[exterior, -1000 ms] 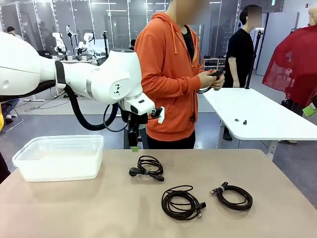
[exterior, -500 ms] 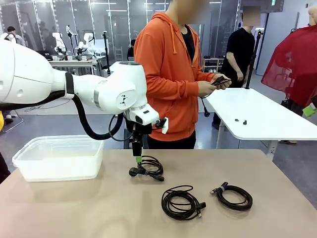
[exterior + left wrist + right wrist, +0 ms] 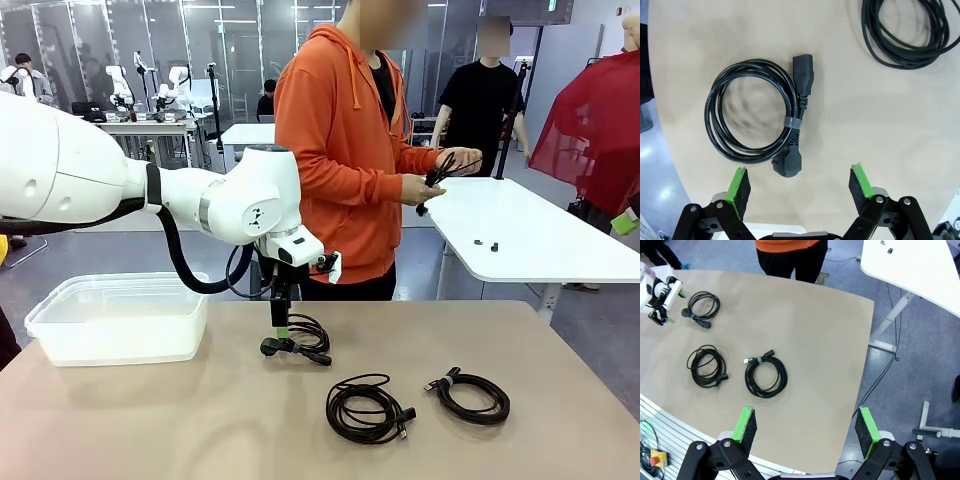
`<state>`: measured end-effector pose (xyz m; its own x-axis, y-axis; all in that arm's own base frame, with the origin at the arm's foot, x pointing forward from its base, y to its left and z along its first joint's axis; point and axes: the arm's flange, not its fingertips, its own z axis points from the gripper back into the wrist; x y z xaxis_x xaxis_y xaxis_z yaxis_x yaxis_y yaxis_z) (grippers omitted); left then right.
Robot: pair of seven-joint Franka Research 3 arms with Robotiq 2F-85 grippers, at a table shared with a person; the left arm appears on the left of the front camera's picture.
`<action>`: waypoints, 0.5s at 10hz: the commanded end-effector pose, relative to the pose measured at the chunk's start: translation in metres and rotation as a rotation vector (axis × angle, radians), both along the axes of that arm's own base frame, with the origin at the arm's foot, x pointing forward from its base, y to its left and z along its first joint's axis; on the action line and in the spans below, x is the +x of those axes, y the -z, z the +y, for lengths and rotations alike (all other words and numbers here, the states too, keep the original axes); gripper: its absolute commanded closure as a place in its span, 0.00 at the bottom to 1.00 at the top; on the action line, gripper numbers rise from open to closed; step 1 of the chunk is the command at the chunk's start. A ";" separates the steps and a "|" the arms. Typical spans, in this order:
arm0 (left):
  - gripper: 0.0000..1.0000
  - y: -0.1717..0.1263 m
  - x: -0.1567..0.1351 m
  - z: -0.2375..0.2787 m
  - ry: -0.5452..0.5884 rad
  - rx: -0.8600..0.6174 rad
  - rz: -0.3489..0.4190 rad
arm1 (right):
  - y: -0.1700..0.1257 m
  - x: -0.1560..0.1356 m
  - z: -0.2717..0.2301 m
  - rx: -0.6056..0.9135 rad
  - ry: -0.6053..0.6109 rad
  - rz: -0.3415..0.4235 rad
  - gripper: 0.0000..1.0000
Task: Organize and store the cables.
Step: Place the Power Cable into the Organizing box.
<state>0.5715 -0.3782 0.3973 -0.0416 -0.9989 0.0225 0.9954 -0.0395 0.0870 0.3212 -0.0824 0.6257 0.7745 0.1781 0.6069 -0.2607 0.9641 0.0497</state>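
Three black cables lie coiled on the tan table (image 3: 180,420): a power cord coil (image 3: 322,336) toward the back, a middle coil (image 3: 335,410) and a right coil (image 3: 500,409) near the front. My left gripper (image 3: 281,327) hangs open just above the power cord's plug end. In the left wrist view the gripper (image 3: 800,187) stands open, and the strapped power cord coil (image 3: 792,122) lies up and left of the gap between its fingers. My right gripper (image 3: 805,426) is open high above the table, to the right of the same coils (image 3: 747,377). The person in orange holds another cable (image 3: 437,176).
A clear plastic container (image 3: 120,315) stands at the table's left. The person in the orange hoodie (image 3: 340,150) stands at the far edge. A white table (image 3: 520,230) is behind at the right. Bare tabletop lies in front of the container.
My left arm has come down and slightly right, bringing its open gripper close over the power cord coil. The person has moved the hands with the cable.
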 end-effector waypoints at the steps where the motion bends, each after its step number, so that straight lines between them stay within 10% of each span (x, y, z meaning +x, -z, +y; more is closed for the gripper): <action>1: 0.00 0.009 0.009 -0.011 0.019 0.016 0.007 | 0.000 0.000 0.000 0.001 -0.003 -0.004 0.00; 5: 0.00 0.031 0.021 -0.027 0.033 0.042 0.027 | 0.000 0.000 0.000 0.001 -0.003 -0.004 0.00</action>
<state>0.5826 -0.3980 0.3641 -0.0677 -0.9977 0.0098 0.9959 -0.0670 0.0608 0.3212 -0.0824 0.6257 0.7745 0.1781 0.6069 -0.2607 0.9641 0.0497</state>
